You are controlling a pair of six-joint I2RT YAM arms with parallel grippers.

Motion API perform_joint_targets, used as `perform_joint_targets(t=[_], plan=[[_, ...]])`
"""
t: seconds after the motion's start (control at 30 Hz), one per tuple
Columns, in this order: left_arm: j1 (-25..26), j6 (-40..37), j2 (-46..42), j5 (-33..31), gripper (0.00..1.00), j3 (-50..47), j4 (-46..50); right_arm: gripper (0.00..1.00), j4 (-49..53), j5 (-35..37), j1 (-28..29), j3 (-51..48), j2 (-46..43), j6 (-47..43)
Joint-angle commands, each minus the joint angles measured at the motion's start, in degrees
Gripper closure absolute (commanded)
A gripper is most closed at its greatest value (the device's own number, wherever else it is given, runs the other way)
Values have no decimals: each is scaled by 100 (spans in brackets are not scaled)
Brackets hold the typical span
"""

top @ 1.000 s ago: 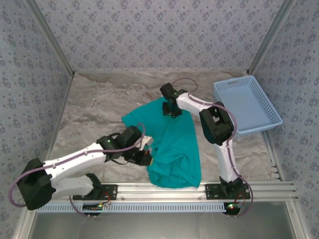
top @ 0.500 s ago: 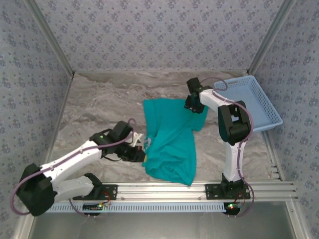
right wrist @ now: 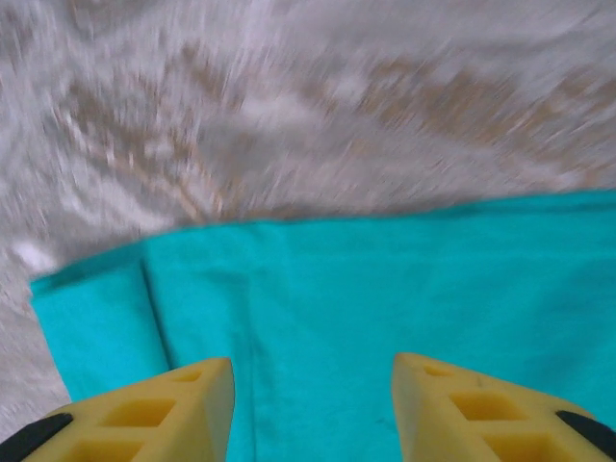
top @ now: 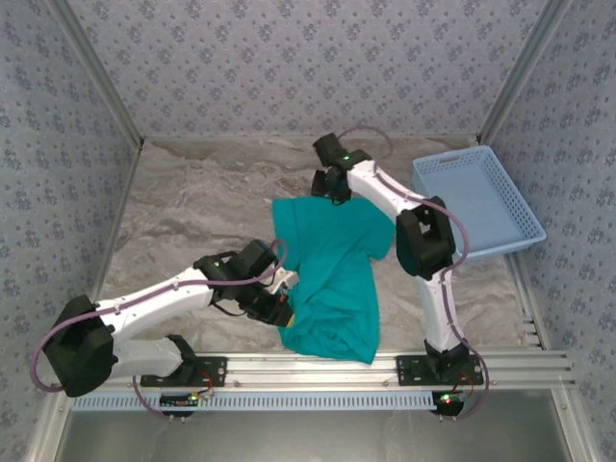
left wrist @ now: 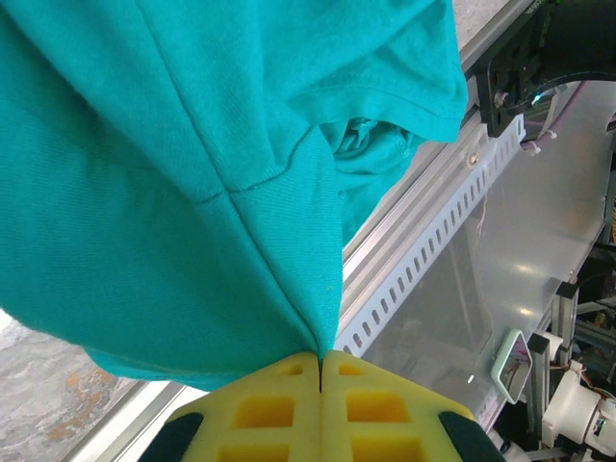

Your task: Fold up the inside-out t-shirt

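Teal t-shirt (left wrist: 192, 192) pinched in left hand (left wrist: 320, 358) (by seam).

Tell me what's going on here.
Two robot arms are handling a teal t-shirt on the table. The left gripper is shut on a pinch of cloth at the shirt's near left side. The right gripper hangs open over the shirt's far edge, holding nothing. The shirt lies rumpled, not yet folded. A light blue basket sits off to the right, untouched.
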State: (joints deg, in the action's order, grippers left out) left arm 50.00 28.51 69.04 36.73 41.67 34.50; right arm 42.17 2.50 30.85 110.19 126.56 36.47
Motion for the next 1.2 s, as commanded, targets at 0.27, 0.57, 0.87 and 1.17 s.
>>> perform_joint_targets(t=[0.27, 0.57, 0.87, 1.17], plan=[[-3, -83, -303, -42, 100, -27, -6, 59, 1008, 732, 849, 380, 554, 182], [-9, -39, -411, -56, 100, -98, -58, 63, 1087, 661, 895, 757, 1052, 186], [-100, -115, -681, -403, 100, 51, 383, 100, 1156, 1370, 905, 921, 821, 87], [-1438, -1472, -705, -1414, 100, 2570, 2981, 100, 1373, 1670, 227, 1586, -136, 159]])
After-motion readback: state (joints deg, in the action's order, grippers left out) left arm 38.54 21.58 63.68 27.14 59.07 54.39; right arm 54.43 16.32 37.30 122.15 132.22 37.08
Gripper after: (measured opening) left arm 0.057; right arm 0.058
